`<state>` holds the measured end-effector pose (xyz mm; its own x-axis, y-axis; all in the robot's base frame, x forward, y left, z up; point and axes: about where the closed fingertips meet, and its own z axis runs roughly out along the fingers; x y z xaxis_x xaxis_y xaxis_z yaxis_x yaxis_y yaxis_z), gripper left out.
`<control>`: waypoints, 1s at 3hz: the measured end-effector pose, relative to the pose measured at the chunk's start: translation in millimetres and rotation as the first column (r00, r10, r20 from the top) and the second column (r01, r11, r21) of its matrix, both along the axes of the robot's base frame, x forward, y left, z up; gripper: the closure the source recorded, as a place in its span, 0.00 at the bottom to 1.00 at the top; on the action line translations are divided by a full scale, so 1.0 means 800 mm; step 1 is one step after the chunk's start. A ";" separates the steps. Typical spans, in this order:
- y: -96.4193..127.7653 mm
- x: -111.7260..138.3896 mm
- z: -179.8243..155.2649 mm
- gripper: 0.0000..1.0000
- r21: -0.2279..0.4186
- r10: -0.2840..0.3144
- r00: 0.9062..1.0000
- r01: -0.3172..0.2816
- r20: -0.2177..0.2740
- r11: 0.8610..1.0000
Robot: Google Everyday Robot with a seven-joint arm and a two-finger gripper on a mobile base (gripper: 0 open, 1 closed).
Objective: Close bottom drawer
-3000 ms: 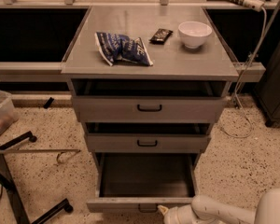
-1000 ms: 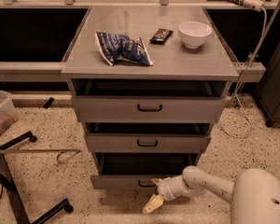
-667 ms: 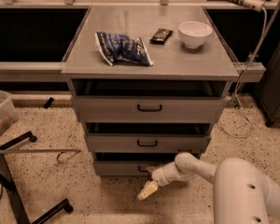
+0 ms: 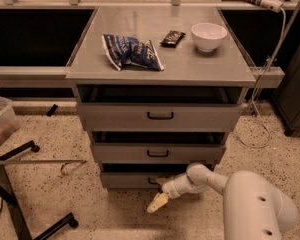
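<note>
Below, shows the bottom drawer (image 4: 125, 179) almost shut, lowest under the worktop (image 4: 190, 64), with the pincer (image 4: 159, 196) low at the middle of its front, its fingers wide apart. Best pushed straight in, level, until flush.

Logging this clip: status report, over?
Gripper low, at front of grey metal bottom drawer. Drawer nearly in, dark gap above. Nothing seen blocking.
</note>
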<state>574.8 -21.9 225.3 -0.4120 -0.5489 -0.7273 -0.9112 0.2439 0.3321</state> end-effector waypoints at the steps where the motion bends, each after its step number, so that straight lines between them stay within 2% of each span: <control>1: 0.003 0.027 -0.015 0.00 -0.002 0.002 1.000 -0.002 -0.007 1.000; 2: 0.010 0.052 -0.025 0.00 -0.010 0.008 1.000 -0.008 -0.011 1.000; 3: 0.010 0.051 -0.025 0.00 -0.010 0.008 1.000 -0.008 -0.011 1.000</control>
